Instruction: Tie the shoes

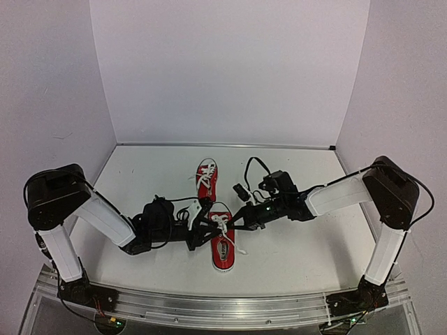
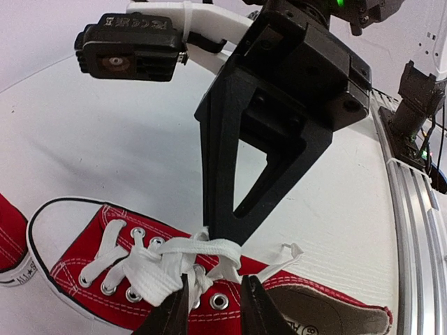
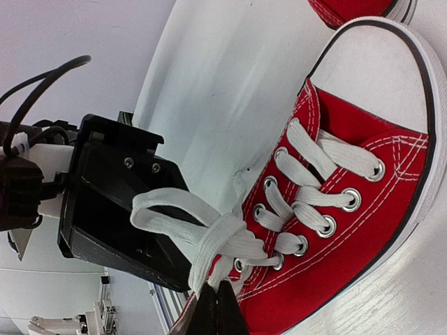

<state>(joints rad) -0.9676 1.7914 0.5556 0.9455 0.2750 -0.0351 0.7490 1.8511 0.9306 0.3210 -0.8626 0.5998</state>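
Two red sneakers with white laces lie on the white table. The far shoe point(image 1: 207, 174) lies alone. The near shoe point(image 1: 225, 252) lies between both grippers. My left gripper point(image 1: 204, 227) is over its laces from the left. In the left wrist view point(image 2: 215, 307) the jaws stand a little apart, with lace strands point(image 2: 157, 269) between them above the red canvas point(image 2: 84, 258). My right gripper point(image 1: 234, 222) comes from the right. In the right wrist view point(image 3: 218, 296) it is shut on the lace point(image 3: 209, 234), which forms a loop beside the shoe's point(image 3: 349, 244) top eyelets.
The far shoe's edge shows in the left wrist view point(image 2: 8, 237) and the right wrist view point(image 3: 349, 7). White walls enclose the table on three sides. An aluminium rail point(image 1: 223, 307) runs along the near edge by the arm bases.
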